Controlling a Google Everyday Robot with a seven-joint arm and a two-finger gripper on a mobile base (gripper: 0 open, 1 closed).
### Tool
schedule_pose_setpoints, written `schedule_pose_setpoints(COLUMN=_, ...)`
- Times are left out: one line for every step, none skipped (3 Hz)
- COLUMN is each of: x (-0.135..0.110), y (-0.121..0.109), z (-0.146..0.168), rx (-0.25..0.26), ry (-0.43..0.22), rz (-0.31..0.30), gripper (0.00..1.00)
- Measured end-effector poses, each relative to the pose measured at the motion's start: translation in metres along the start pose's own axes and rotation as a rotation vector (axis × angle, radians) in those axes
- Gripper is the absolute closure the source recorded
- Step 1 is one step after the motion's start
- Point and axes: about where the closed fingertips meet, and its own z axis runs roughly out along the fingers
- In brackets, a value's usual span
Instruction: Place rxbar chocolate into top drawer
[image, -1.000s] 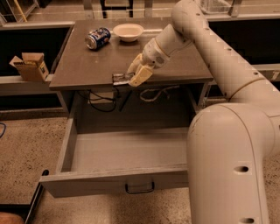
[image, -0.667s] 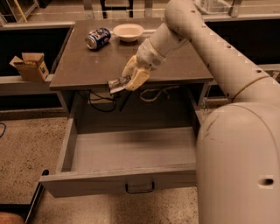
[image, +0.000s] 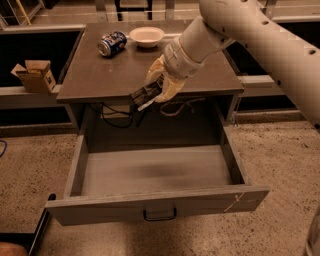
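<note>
gripper (image: 156, 89) is at the front edge of the counter (image: 100, 75), roughly mid-width; it's grasping the bar (image: 142, 96), pinched at one end, the rest sticking out to the left and tilted down; bar is in the air, touching neither counter nor drawer

change over the last second: gripper has slid from over the counter top toward the front edge and risen a little; bar now hangs past that edge, in front of the dark cavity with the cables (image: 117, 117); grip unchanged, bar angle about the same

drawer (image: 155, 172) is pulled well out below the front edge, interior bare, handle (image: 160, 215) on the front panel; it hasn't moved

meaning: carry leg is underway and the bar has cleared the counter lip; my read is that what's left is forward-and-down into the drawer, then let go; bar looks to be over the drawer's back part at best, so dropping it now risks it landing behind the back wall or in the cables; I'd carry it further toward the front panel first

can (image: 111, 43) and bowl (image: 146, 36) sit near the back edge, left of centre; well apart from the gripper, no interference; box (image: 34, 75) is off the left edge, not relevant
</note>
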Motion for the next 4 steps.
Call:
schedule_pose_setpoints(x=0.013, y=0.011, z=0.030, rx=-0.088, ry=-0.018, rz=0.064, gripper=1.00)
schedule_pose_setpoints(x=0.037, y=0.046, z=0.071, rx=-0.148, ry=-0.082, rz=0.211, gripper=1.00)
schedule_pose_setpoints(x=0.069, y=0.096, z=0.085, rx=-0.131, ry=-0.061, rz=0.395, gripper=0.96)
schedule_pose_setpoints(x=0.084, y=0.124, z=0.092, rx=-0.105, ry=-0.039, rz=0.504, gripper=0.73)
